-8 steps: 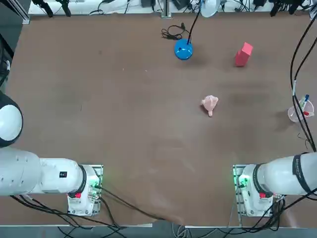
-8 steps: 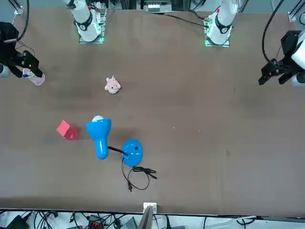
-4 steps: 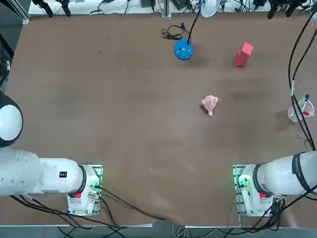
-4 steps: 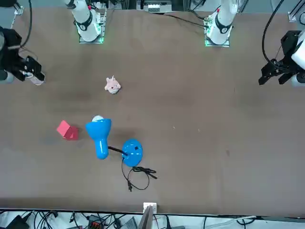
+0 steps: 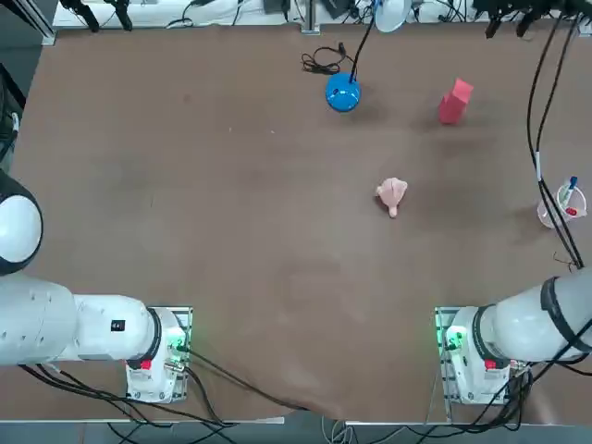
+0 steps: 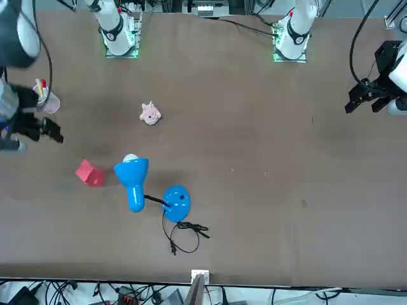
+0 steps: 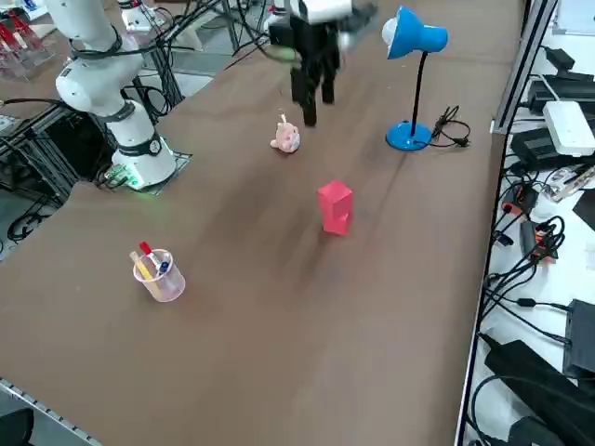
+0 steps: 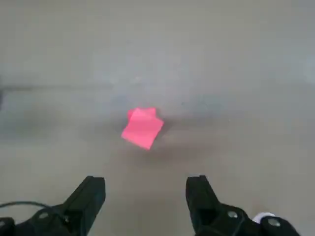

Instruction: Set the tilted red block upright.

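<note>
The red block is leaning on the brown table, so it is not standing up straight. It is sitting on its own, with the blue lamp, the little pink toy and the cup of pens all apart from it. The robot's right gripper is hanging up over the table, on the cup's side of the block, and nothing is touching the block. Its fingers are staying wide apart with nothing in them. I am thinking the job is only at its start, and none of the fixing is done. The robot is still needing to reach the block, grab it, turn it straight and let it go gently.
</note>
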Controlling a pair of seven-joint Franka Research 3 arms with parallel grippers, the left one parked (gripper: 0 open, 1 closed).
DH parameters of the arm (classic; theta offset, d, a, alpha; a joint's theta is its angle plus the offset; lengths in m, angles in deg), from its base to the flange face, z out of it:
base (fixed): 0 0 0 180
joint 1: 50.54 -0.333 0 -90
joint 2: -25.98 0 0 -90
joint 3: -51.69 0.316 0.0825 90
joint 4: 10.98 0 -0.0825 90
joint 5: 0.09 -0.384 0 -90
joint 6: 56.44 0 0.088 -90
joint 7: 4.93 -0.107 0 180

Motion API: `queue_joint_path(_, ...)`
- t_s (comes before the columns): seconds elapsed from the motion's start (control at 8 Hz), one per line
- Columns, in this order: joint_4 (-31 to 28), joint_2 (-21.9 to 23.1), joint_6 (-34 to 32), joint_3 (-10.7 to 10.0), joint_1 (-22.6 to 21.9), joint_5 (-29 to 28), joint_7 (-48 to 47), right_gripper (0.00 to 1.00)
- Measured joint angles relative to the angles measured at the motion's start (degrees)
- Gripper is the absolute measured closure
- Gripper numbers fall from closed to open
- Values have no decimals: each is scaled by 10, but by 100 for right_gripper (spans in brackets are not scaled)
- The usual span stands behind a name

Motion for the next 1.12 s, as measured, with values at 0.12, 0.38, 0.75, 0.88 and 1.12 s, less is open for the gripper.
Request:
queue_joint_path(0.12,0,-28,25,0,6,-1,-29,0)
queue_joint_path(0.38,1,-68,54,0,8,-2,-62,0)
queue_joint_path(0.75,-13,-101,95,-1,24,-6,-96,0)
queue_joint_path(0.88,-29,-103,113,1,22,-6,-136,0)
queue_joint_path(1.12,-55,-103,128,7,10,-15,-189,0)
